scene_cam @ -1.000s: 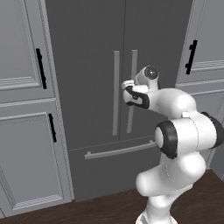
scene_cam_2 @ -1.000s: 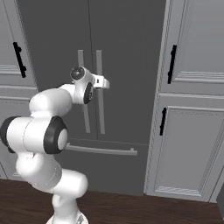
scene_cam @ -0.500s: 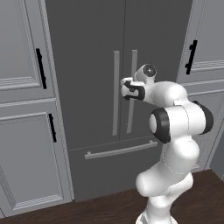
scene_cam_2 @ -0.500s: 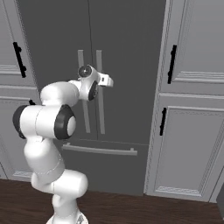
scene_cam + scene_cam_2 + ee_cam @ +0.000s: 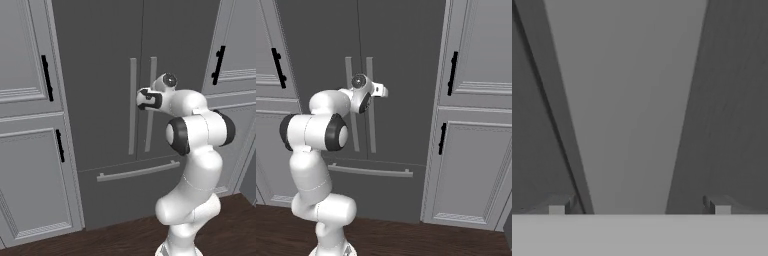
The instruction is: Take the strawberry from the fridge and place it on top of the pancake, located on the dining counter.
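The fridge [image 5: 100, 75] [image 5: 401, 50] stands straight ahead, dark grey, with both French doors shut. My gripper [image 5: 142, 99] [image 5: 382, 91] is up against the right door's long grey bar handle [image 5: 151, 125] [image 5: 370, 130], about a third of the way down it. In the hand view that handle [image 5: 627, 110] runs up between my two fingertips [image 5: 557, 209], and the gripper [image 5: 639, 209] is open around it, with the jaws wide and not pressing on it. The strawberry, the pancake and the dining counter are out of view.
Light grey panelled cabinets with black handles flank the fridge on the left [image 5: 30, 150] and on the right [image 5: 476, 150]. The fridge's bottom drawer has a horizontal bar handle [image 5: 137, 171]. Dark wood floor [image 5: 406, 240] lies in front.
The arm has reached further toward the fridge, and the hand has closed in on the right door's handle. The jaws stay open and the doors stay shut.
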